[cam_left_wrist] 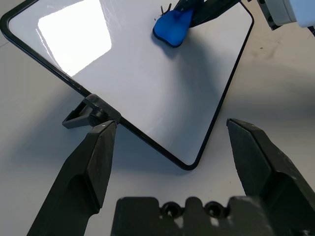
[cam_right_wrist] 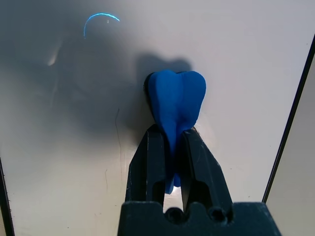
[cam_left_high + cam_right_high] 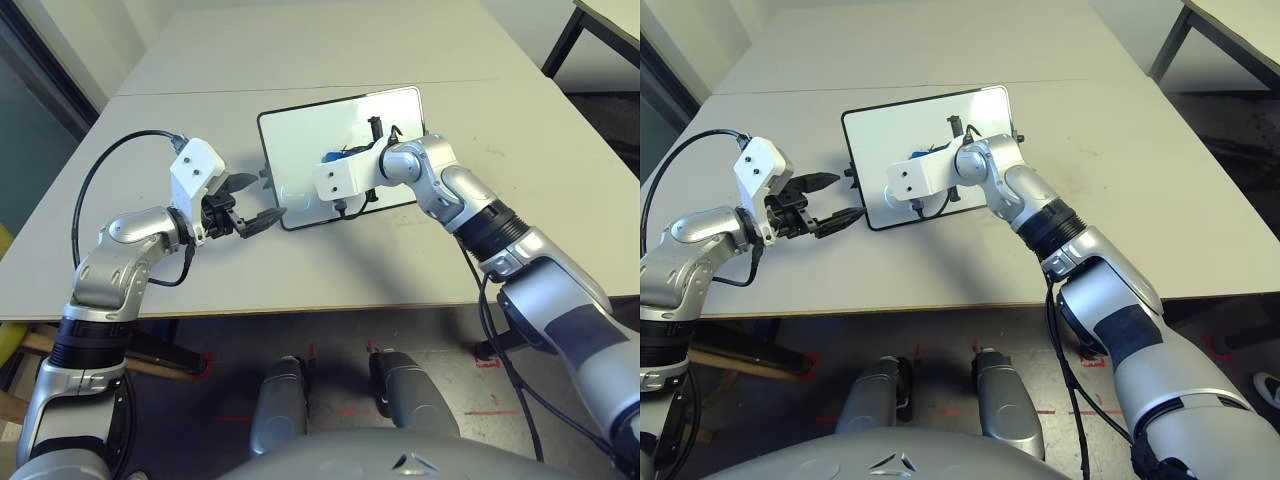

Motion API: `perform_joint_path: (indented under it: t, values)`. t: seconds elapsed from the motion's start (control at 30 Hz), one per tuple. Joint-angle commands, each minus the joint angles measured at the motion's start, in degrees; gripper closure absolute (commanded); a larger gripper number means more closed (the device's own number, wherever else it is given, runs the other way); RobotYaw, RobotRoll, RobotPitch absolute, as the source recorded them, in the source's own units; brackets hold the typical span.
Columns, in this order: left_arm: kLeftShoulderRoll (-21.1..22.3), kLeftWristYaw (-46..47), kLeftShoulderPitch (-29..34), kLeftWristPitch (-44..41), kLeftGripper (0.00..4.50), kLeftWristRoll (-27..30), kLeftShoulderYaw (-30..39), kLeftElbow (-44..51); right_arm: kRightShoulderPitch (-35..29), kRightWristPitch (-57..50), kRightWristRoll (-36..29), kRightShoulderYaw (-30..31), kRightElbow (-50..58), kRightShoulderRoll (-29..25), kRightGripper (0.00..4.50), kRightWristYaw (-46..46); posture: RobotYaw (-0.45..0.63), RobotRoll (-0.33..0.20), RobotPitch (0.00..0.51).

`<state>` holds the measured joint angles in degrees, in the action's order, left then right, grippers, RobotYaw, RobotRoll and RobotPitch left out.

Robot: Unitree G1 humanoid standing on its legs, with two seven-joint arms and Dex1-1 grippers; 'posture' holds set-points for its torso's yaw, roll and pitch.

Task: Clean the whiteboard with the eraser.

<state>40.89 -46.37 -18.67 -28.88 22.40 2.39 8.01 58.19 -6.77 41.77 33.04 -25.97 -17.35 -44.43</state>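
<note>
The whiteboard (image 3: 300, 135) lies flat near the middle of the table, glossy white in a thin black frame. The blue eraser (image 2: 176, 98) is pressed onto its surface, squeezed between the fingers of my right gripper (image 2: 172, 130), which is shut on it. The eraser (image 3: 338, 154) also peeks out from behind the gripper's white box in the head view. A thin, faint line runs on the board beside the eraser. My left gripper (image 3: 268, 197) is open at the board's near left corner, close to a small side tab (image 1: 83, 115), with nothing between its fingers.
The grey table (image 3: 380, 260) has bare surface on all sides of the board, and its front edge runs just below my arms. A seam (image 3: 200, 90) joins a second tabletop behind. Another table's black leg (image 3: 565, 40) stands at the far right.
</note>
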Motion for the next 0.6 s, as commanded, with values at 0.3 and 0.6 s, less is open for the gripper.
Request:
perform_joint_path:
  t: [0.3,0.6]
  values:
    - [0.4,-0.4,0.4,0.1,0.0,-0.5,0.7,-0.6,2.6,0.5,1.1,-0.2,-7.6,-4.8,4.28,3.1,-0.1,0.0,0.096]
    - [0.6,-0.2,0.0,-0.5,0.0,-0.4,0.7,-0.4,2.8,0.4,1.0,-0.1,-8.7,-6.8,4.29,3.2,-0.11,0.0,0.1]
